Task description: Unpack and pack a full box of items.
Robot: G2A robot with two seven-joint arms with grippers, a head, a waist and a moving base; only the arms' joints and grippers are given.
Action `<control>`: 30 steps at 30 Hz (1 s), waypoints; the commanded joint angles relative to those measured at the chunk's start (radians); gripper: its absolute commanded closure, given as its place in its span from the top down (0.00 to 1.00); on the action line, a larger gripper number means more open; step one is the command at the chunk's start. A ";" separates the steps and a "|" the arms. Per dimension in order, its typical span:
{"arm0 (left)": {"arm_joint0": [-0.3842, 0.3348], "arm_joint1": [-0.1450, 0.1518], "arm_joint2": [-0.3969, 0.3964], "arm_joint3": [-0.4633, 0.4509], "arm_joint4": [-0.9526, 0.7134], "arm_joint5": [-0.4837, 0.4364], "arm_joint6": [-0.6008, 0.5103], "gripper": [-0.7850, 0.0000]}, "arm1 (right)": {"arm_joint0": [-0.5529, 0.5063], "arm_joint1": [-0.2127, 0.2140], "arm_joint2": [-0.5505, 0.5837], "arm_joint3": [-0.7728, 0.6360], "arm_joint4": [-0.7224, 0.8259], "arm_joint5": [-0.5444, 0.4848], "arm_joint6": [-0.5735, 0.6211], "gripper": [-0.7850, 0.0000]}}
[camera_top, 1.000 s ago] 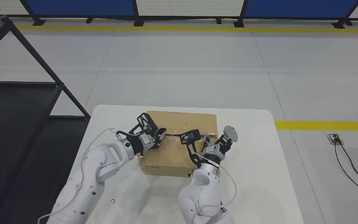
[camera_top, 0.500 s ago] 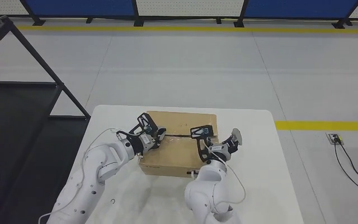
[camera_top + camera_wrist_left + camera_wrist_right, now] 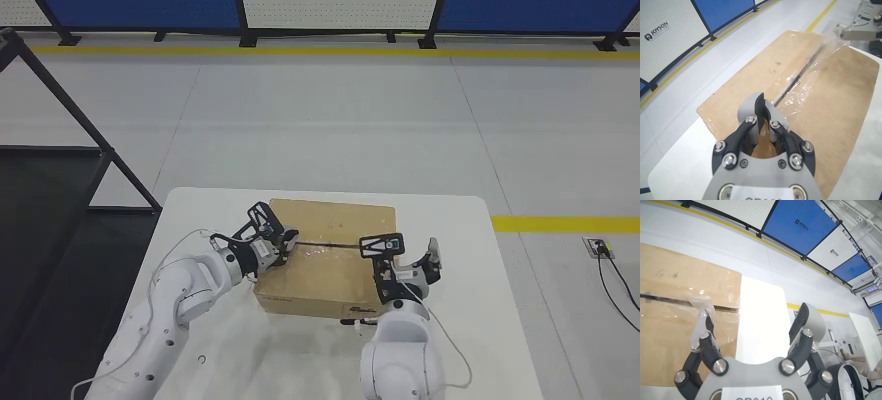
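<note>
Box (image 3: 325, 262) sits on the white counter (image 3: 200, 215), flaps down, clear tape (image 3: 810, 75) over the centre seam. Left tool (image 3: 761, 100) is pressed together above the seam at its end of the box, same spot as a second ago. Right tool (image 3: 755, 310) is spread wide. It has slid along the seam from mid-box to the far end, with one finger at the seam and a lifted shred of tape on its tip. Box has shifted slightly toward the right arm's side.
</note>
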 commanded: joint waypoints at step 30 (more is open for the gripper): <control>-0.150 -0.073 0.168 0.102 -0.319 -0.029 0.015 0.00 | 0.054 0.004 0.003 0.084 0.019 0.050 -0.042 1.00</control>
